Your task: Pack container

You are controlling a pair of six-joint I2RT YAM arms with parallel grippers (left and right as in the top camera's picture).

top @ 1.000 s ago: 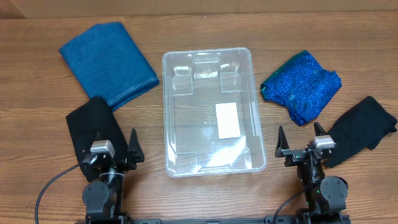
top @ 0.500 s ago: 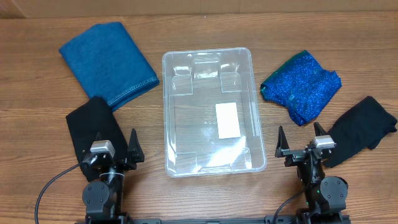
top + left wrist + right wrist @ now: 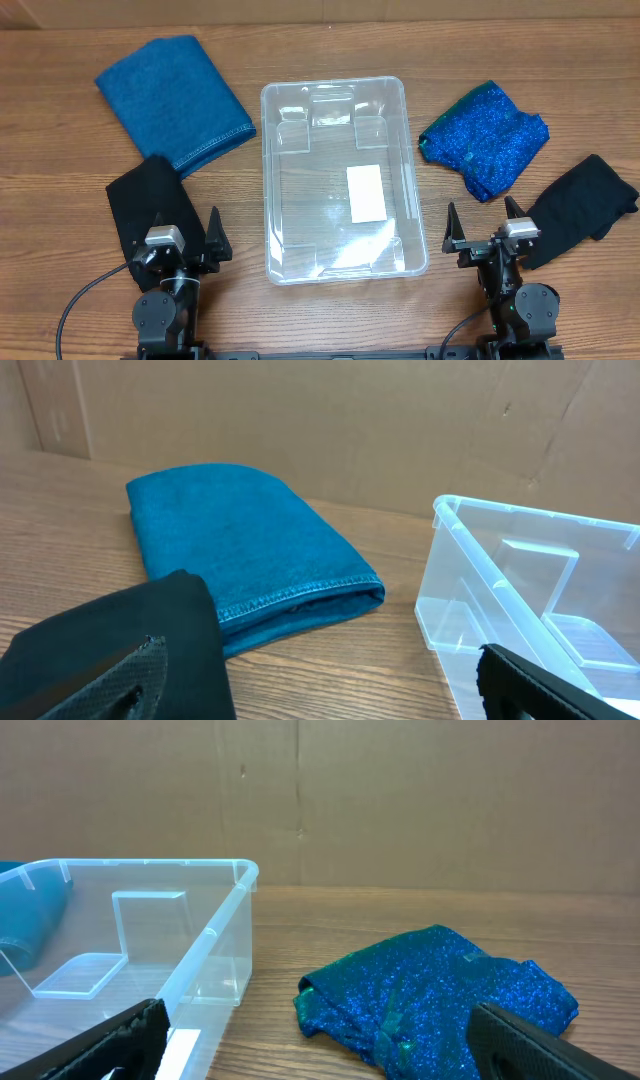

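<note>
The clear plastic container (image 3: pixel 342 178) stands empty mid-table with a white label (image 3: pixel 365 193) on its base; it also shows in the left wrist view (image 3: pixel 530 600) and the right wrist view (image 3: pixel 130 940). A folded blue towel (image 3: pixel 175 98) lies at the far left. A black cloth (image 3: pixel 150 205) lies under my left gripper (image 3: pixel 186 240), which is open and empty. A sparkly blue cloth (image 3: pixel 485 138) lies right of the container. Another black cloth (image 3: pixel 580 208) lies at the right. My right gripper (image 3: pixel 484 232) is open and empty.
A cardboard wall (image 3: pixel 320 420) backs the table's far edge. Bare wooden table (image 3: pixel 330 320) lies between the two arm bases at the front.
</note>
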